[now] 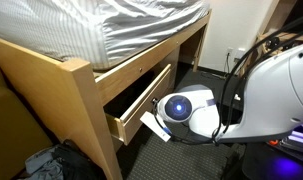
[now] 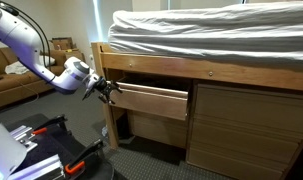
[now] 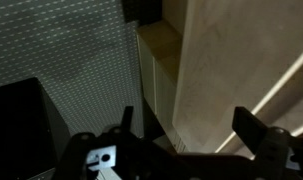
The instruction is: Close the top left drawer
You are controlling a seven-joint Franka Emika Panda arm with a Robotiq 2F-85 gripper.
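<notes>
The wrist view is dark and blurred. A pale wood panel (image 3: pixel 226 60) fills its right side, and which part of the furniture it belongs to is unclear. In an exterior view the arm (image 1: pixel 191 108) hides the gripper (image 2: pixel 109 90). The top left drawer (image 2: pixel 156 102) sits just under the bed rail (image 2: pixel 191 70), pulled partway out, its long front running along the bed's side. The gripper is at the drawer's left end; contact is unclear. The wrist view shows its jaws spread wide.
</notes>
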